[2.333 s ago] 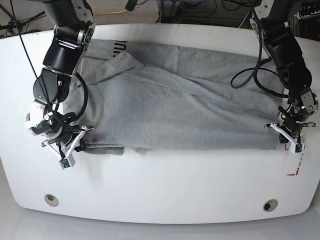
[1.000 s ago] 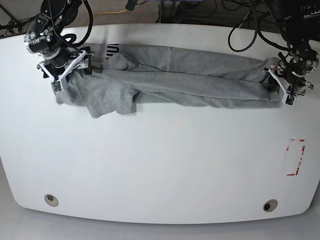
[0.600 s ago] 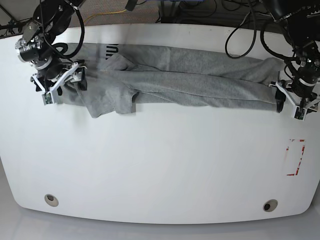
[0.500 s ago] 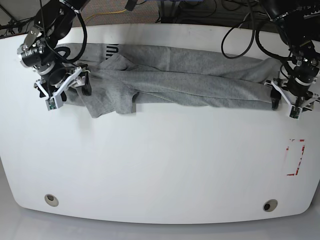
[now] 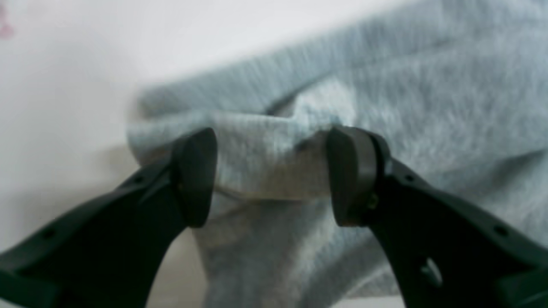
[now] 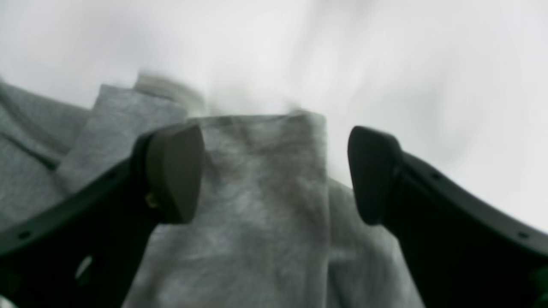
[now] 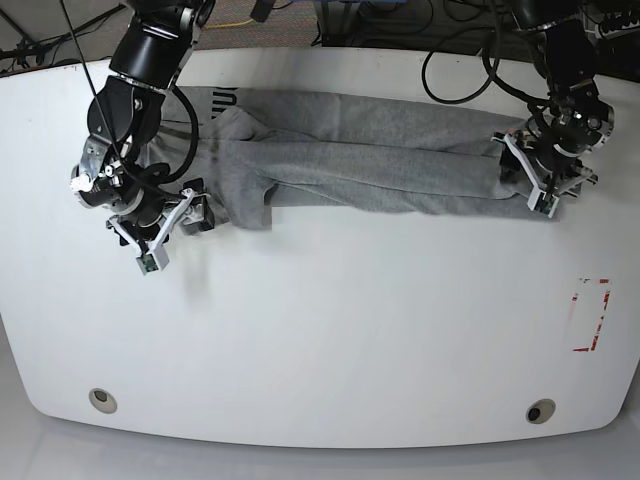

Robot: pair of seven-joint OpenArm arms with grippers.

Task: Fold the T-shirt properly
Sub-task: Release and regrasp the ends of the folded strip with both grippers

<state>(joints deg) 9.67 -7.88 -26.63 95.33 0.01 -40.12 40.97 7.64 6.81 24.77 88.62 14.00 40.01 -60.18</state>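
The heather-grey T-shirt [image 7: 370, 165] lies as a long, narrow folded band across the far half of the white table [image 7: 320, 330], with black lettering [image 7: 222, 97] showing near its left end. My left gripper [image 7: 522, 172] is at the band's right end. In the left wrist view it [image 5: 272, 177] stands open, its pads astride a thick fold of the T-shirt [image 5: 428, 107]. My right gripper [image 7: 185, 215] is at the band's left end. The right wrist view shows it [image 6: 274, 171] wide open over a flap of the T-shirt [image 6: 257, 192], whose edge stops short of the right finger [image 6: 372, 175].
A red tape mark [image 7: 590, 315] sits near the table's right edge. Two round holes [image 7: 100, 398] [image 7: 541, 411] are set near the front edge. Cables hang behind the table's far edge.
Both grippers have come inward onto the shirt's ends. The right gripper also moved toward the front, and the shirt's left end now sits further right, so the band is shorter.
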